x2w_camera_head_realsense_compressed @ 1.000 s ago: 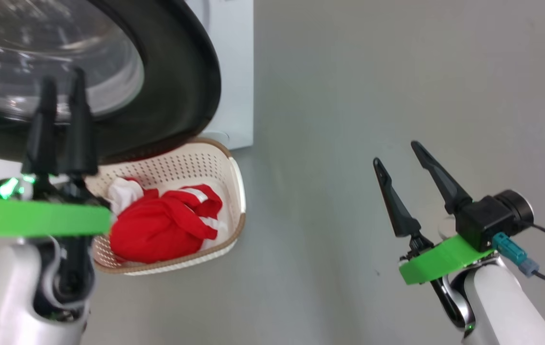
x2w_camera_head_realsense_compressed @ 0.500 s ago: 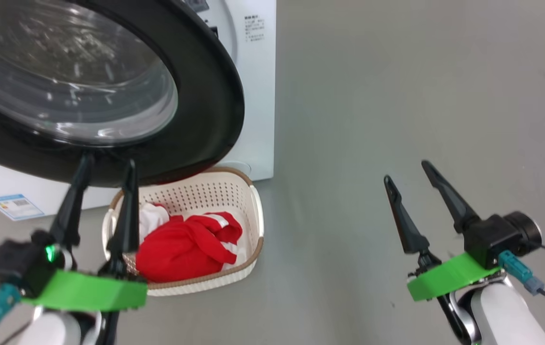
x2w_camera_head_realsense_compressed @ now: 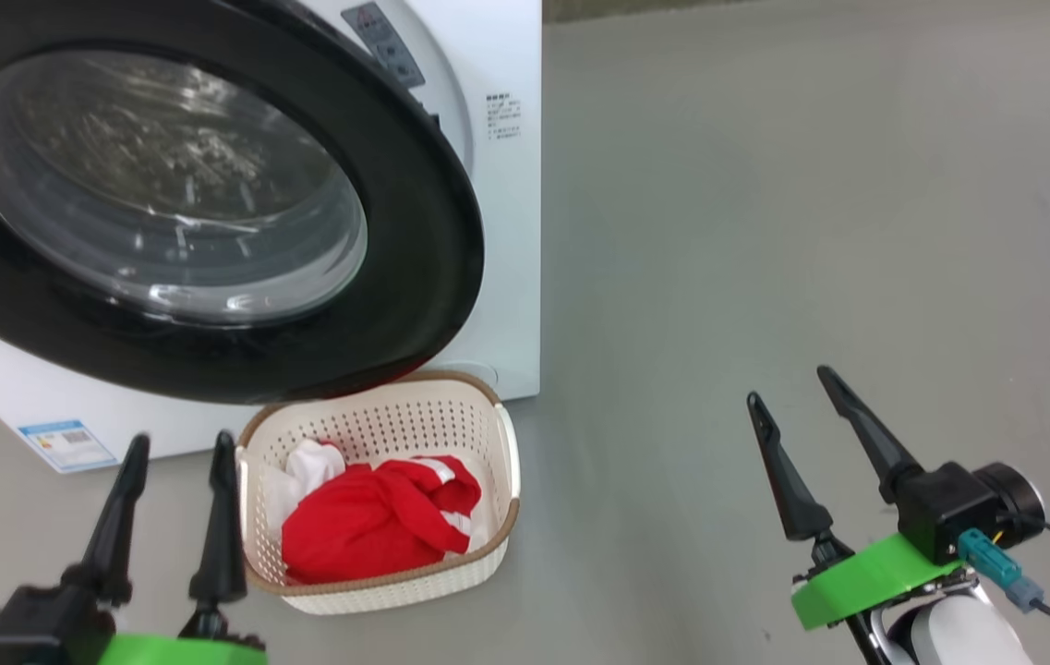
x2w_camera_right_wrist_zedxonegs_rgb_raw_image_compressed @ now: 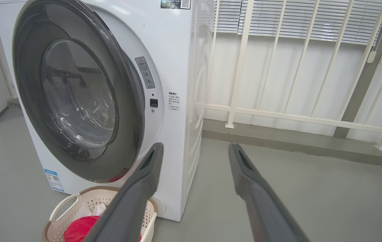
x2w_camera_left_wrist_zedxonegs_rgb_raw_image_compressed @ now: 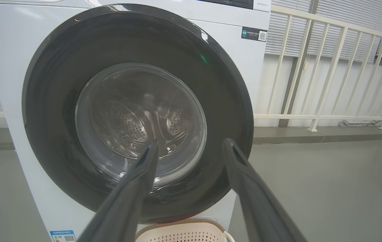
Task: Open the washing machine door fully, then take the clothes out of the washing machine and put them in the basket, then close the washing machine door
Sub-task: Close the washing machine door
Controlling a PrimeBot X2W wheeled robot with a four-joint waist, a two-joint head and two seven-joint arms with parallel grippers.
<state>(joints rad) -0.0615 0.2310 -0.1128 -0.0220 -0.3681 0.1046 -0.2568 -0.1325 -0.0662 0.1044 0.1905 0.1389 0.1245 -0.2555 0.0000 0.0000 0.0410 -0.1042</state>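
Door ajar, clothes in the basket, both grippers open and empty.

The washing machine door (x2w_camera_head_realsense_compressed: 414, 231) is seen standing ajar from the front of the washing machine (x2w_camera_head_realsense_compressed: 511, 231), its glass window showing the steel drum in the left wrist view. The basket (x2w_camera_head_realsense_compressed: 377, 420) is set on the grey floor (x2w_camera_head_realsense_compressed: 765, 231) at the foot of the machine, under the lower edge of the door and by the machine's front corner. The red and white clothes (x2w_camera_head_realsense_compressed: 368, 536) are heaped inside the basket. The left gripper (x2w_camera_head_realsense_compressed: 182, 440) is held just beside the basket, fingers spread and nothing between them. The right gripper (x2w_camera_head_realsense_compressed: 790, 385) is held well apart over bare floor, its fingers likewise spread and empty.
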